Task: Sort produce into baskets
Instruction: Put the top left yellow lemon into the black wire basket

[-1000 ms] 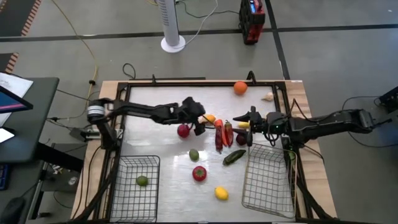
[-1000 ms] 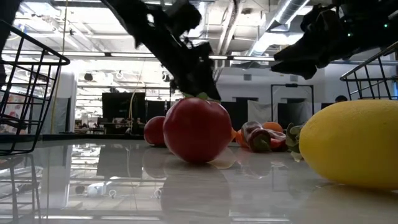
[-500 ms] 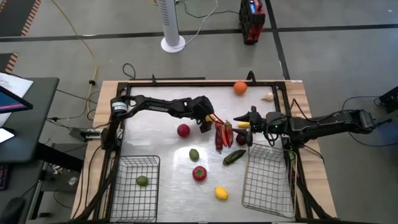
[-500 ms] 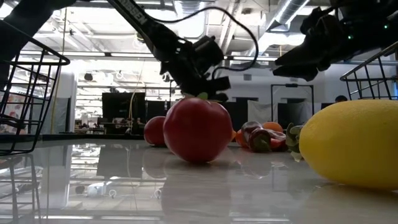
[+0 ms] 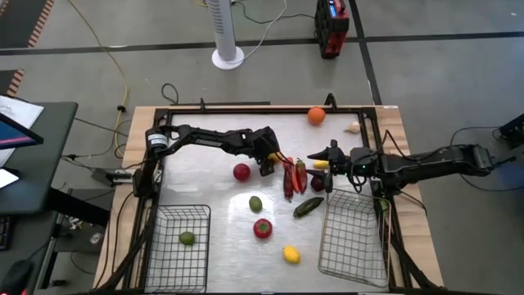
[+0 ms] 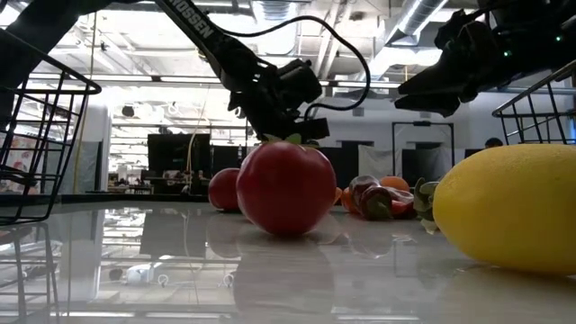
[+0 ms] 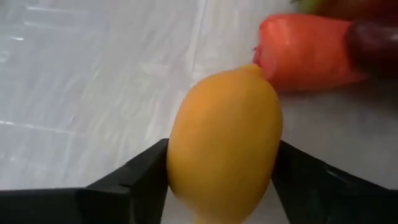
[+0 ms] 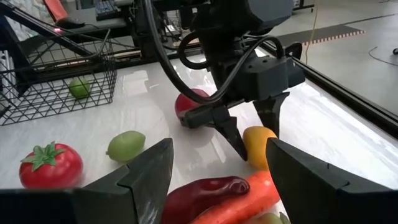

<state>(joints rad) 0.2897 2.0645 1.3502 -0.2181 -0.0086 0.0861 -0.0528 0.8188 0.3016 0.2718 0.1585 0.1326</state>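
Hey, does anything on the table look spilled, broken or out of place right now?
Nothing stands out. Loose produce lies on the table, with one lime in the left basket; the right basket shows a green item inside. The left gripper has its jaws around a lemon, which looks intact.

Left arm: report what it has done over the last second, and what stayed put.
The left end effector lowered onto the yellow lemon next to the carrot and closed its fingers on it. The right end effector and the other produce stayed put.
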